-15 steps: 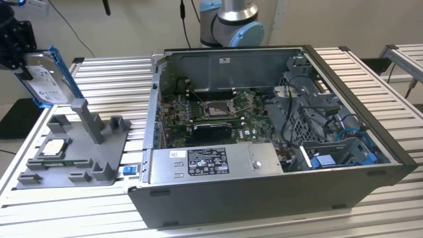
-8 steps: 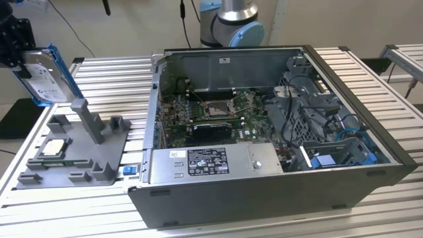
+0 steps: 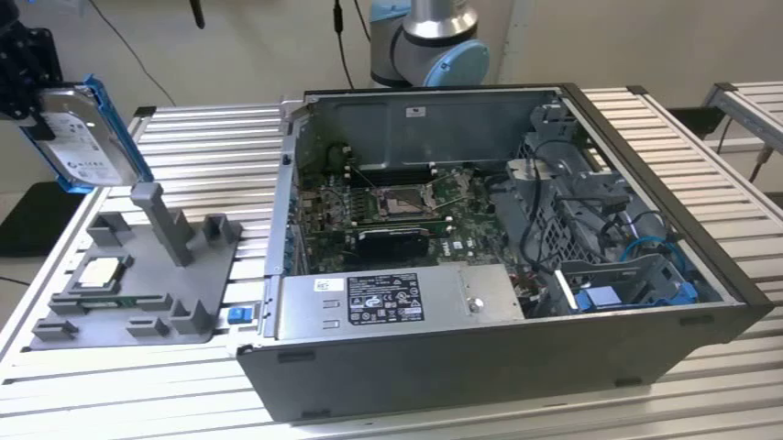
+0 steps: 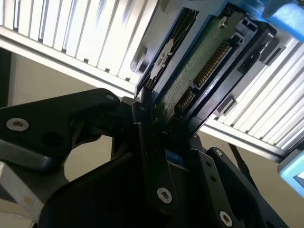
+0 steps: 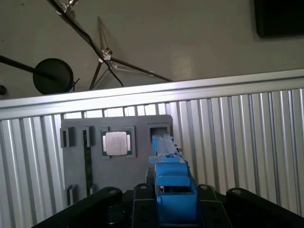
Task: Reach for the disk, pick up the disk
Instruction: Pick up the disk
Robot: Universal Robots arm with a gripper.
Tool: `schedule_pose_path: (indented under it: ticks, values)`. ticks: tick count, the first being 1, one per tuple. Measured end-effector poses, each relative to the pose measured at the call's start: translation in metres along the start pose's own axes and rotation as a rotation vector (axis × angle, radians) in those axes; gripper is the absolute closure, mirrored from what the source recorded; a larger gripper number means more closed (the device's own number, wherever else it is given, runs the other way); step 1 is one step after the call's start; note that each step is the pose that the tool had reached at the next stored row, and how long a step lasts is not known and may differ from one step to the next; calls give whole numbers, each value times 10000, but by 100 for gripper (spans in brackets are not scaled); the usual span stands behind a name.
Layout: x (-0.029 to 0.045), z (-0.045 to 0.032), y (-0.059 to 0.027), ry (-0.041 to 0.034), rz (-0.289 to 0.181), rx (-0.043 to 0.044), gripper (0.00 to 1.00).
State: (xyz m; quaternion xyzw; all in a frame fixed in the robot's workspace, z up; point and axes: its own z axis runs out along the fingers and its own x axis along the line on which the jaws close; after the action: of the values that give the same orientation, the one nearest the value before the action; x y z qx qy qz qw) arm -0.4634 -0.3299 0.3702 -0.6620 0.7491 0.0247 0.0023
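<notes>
Item: disk [image 3: 83, 142], qty 1, silver drive w/ white label in a blue side frame [image 5: 173, 185]. Location: off the table [image 3: 208, 128], in the air near the exterior view's left edge, roughly on edge w/ label toward that camera, above the grey fixture tray [image 3: 135, 293]. Holder: hand [image 3: 43, 105], closed on 1 end of the disk. In the second wrist view the fingers [image 4: 151, 156] pinch that end, w/ green board and connector pins toward the lens. In the first wrist view the blue frame runs out from between them. Status, est.: reach complete, pickup effectively made, disk clear of every support. Handling notes, est.: grip is at 1 end only, so the long free end has leverage. A firm pinch on frame rather than board, plus slow, steady motion, looks best. Hazards: tray's tall post [image 3: 165, 225] below the disk, chip [image 3: 101, 272] in its tray pocket. Open computer case [image 3: 490, 257] is well apart, toward the exterior view's right.
</notes>
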Motion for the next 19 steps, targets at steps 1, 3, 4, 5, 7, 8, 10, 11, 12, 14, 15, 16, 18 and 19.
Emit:
schedule_pose_path:
  ticks: [1,3,4,5,7,8,10,11,12,14,15,16,18,19]
  values:
    - [0,-7,0,-1,0,0,100]
    - [-1,-24,1,0,0,0,100]
    - [-1,-32,1,0,0,1,100]
    - [-2,-41,1,0,0,0,100]
    - [-2,-59,2,0,0,0,100]
    - [-3,-67,2,0,0,0,100]
    - [-3,-84,3,0,0,1,100]
    - [-3,-92,3,0,0,0,100]
    - [-4,-100,3,0,0,0,100]
    - [-4,-115,4,-1,0,0,100]
    - [-4,-123,4,0,0,1,100]
    - [-5,-131,5,-1,1,0,100]
    - [-5,-146,5,0,0,0,100]
    - [-5,-153,5,0,0,0,100]
